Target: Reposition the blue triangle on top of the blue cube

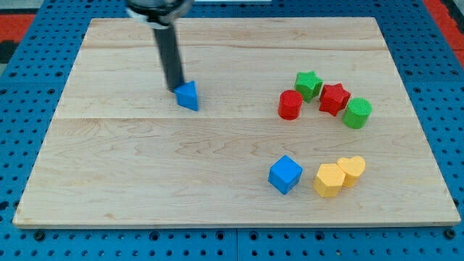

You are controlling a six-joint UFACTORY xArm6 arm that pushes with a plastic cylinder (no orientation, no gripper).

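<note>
The blue triangle [188, 95] lies on the wooden board [145, 167], left of centre in the upper half. My tip [175, 88] is at the triangle's upper left edge, touching it or nearly so. The blue cube [285, 175] sits lower on the board, to the right of centre, well away from the triangle toward the view's bottom right.
A red cylinder [290, 104], green star [309, 85], red star [334, 98] and green cylinder [357, 113] form an arc at the right. A yellow hexagon block [328, 180] and yellow heart [352, 170] lie just right of the blue cube.
</note>
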